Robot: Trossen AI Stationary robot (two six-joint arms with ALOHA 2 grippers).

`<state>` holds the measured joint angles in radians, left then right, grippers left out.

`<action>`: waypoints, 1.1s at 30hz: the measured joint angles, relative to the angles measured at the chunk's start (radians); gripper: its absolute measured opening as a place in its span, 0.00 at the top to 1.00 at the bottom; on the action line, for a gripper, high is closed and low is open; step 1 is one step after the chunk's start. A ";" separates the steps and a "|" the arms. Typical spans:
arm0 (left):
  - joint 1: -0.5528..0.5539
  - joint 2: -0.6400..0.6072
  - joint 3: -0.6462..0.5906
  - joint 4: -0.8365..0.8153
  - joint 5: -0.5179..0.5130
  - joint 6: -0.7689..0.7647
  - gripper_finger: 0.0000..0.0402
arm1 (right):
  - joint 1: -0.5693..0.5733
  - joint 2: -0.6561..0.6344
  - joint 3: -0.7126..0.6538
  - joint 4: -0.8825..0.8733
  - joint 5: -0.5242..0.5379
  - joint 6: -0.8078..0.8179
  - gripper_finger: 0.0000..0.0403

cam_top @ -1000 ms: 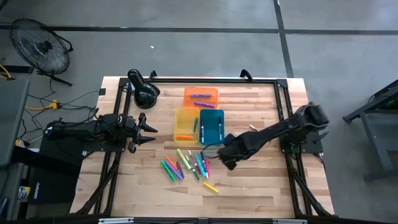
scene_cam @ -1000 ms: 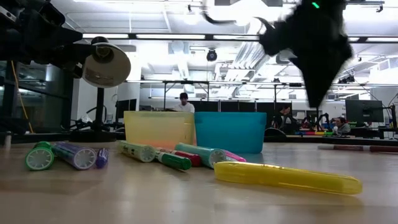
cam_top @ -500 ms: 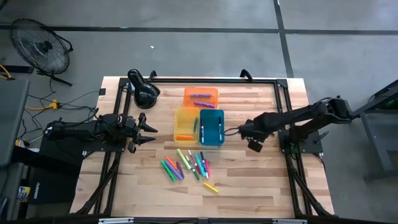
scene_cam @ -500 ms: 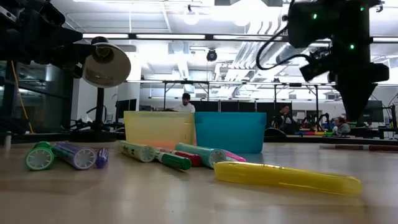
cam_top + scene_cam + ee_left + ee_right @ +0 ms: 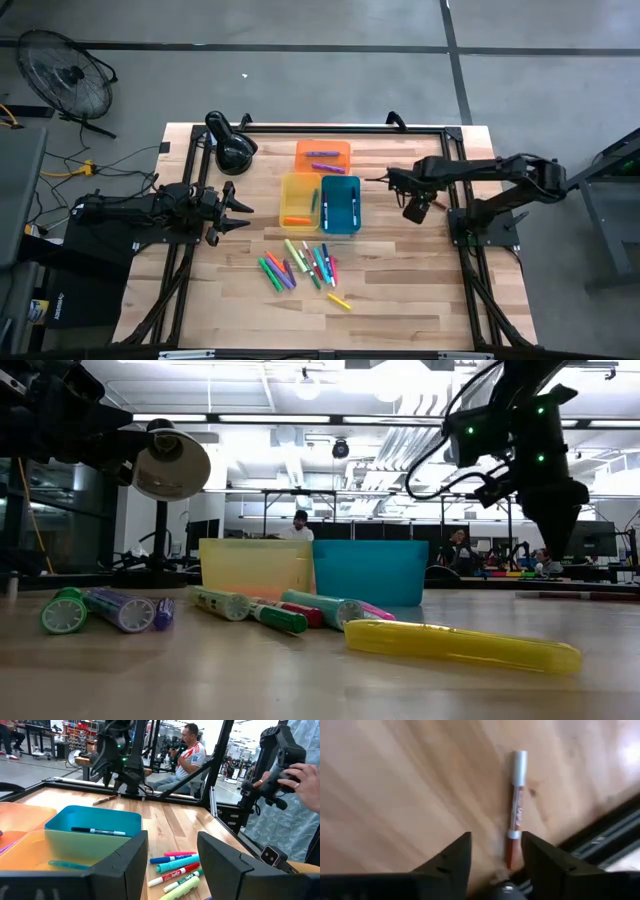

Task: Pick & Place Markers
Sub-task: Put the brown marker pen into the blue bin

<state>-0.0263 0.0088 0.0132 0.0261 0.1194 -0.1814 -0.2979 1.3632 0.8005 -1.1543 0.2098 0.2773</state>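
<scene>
Several markers (image 5: 300,268) in green, purple, red, blue, pink and yellow lie loose on the wooden table, on the near side of the trays. Apart from them, a lone red marker with a white cap (image 5: 516,805) lies flat near the table's right rail; it also shows in the left wrist view (image 5: 104,799). My right gripper (image 5: 413,212) hangs over it, pointing down and open (image 5: 495,852). The marker's red end lies below the gap between the fingers, untouched. My left gripper (image 5: 238,208) waits open and level at the table's left side.
Three trays stand mid-table: orange (image 5: 322,155) at the far side with purple markers, yellow (image 5: 298,200) and blue (image 5: 340,203) side by side, each holding markers. A black lamp (image 5: 230,145) stands at the far left. A black frame rail (image 5: 600,840) runs close beside the lone marker.
My right gripper has swung from beside the blue tray's near right corner toward the table's right and far edges. It has rolled about its own axis and now hangs over the lone red marker. The markers and trays lie as before.
</scene>
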 joint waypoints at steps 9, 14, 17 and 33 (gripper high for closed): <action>0.000 0.000 0.000 0.000 0.000 0.000 0.58 | -0.207 0.085 0.000 0.042 0.051 -0.174 0.42; 0.000 0.000 0.000 0.000 0.000 0.000 0.58 | -0.294 0.159 0.000 0.104 0.041 -0.280 0.42; 0.000 0.000 0.000 0.000 0.000 0.000 0.58 | -0.343 0.200 0.000 0.125 0.022 -0.338 0.42; 0.000 0.000 0.000 0.000 0.000 0.000 0.58 | -0.438 0.305 0.004 0.224 -0.096 -0.490 0.44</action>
<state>-0.0265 0.0086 0.0132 0.0261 0.1196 -0.1814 -0.7356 1.6680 0.8050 -0.9305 0.1137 -0.2127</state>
